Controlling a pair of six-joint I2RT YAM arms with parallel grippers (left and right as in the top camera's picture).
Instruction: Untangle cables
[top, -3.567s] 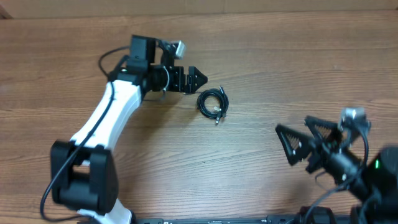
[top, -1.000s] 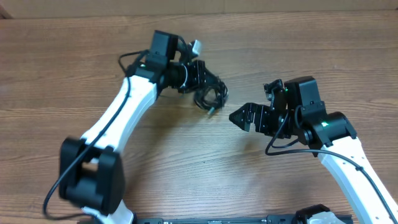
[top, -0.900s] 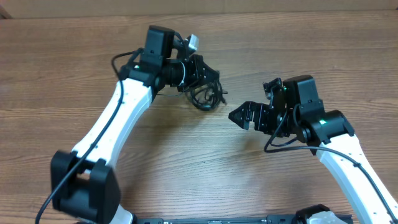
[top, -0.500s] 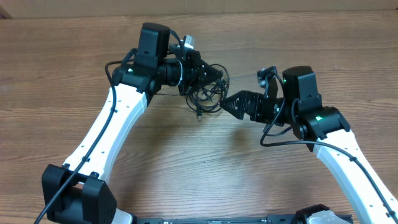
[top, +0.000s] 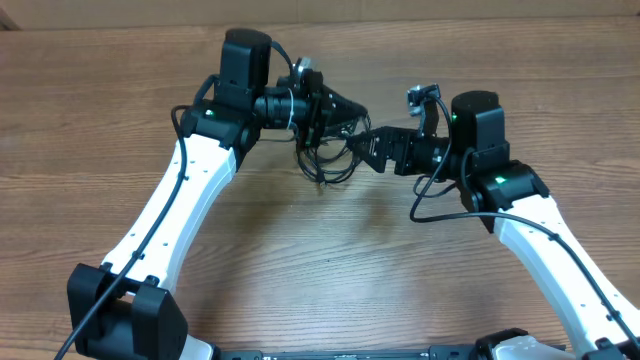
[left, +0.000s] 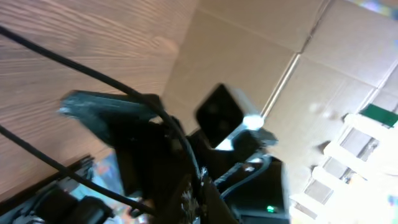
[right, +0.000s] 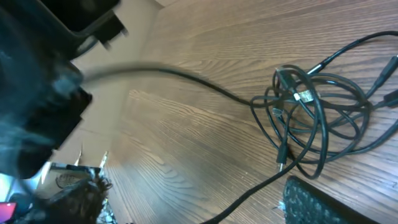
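Cables (right: 298, 94) hang pinched in left tool (top: 338, 108). Right tool (top: 368, 143) just beside them, spread wide. One free strand is best taken and drawn away slowly.

There are two grippers, the left gripper (top: 340, 108) and the right gripper (top: 365, 145), one wooden table (top: 300, 280), and one tangled bundle of thin black cables (top: 325, 160), cords uncountable, showing at least two plug ends (right: 303, 96).
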